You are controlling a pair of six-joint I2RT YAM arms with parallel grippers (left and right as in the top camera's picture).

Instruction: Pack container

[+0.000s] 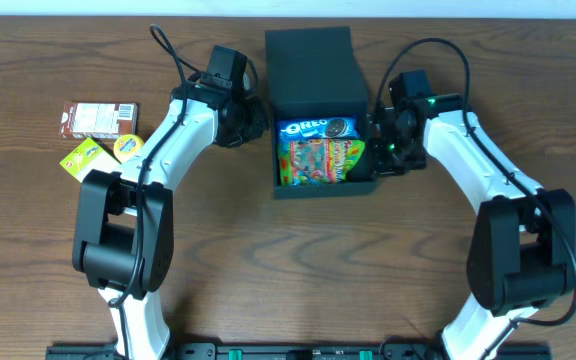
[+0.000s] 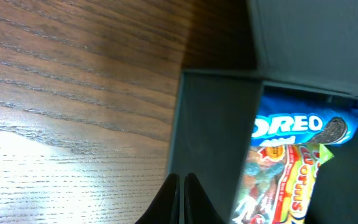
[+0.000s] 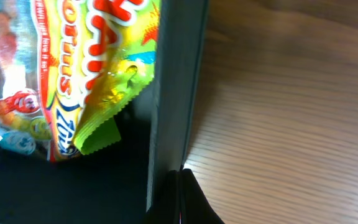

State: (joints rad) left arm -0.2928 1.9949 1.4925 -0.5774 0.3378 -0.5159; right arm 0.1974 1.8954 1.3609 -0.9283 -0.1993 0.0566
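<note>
The container (image 1: 320, 189) sits open at the far middle of the table (image 1: 298, 270), lid (image 1: 308, 65) folded back, with an Oreo packet (image 1: 315, 128) and a gummy packet (image 1: 318, 158) inside. The left tool (image 2: 183, 186) is pressed together just outside the left wall, and the right tool (image 3: 180, 186) is pressed together at the right wall's rim; neither visibly pinches anything. They seem to be steadying the box (or squaring it), so push evenly from both sides to keep it from skewing. A brown packet (image 1: 98, 118) and yellow-green packets (image 1: 86, 157) lie close together on the left, apparently unpacked; the gummy packet's corner near the right wall could snag the lid
</note>
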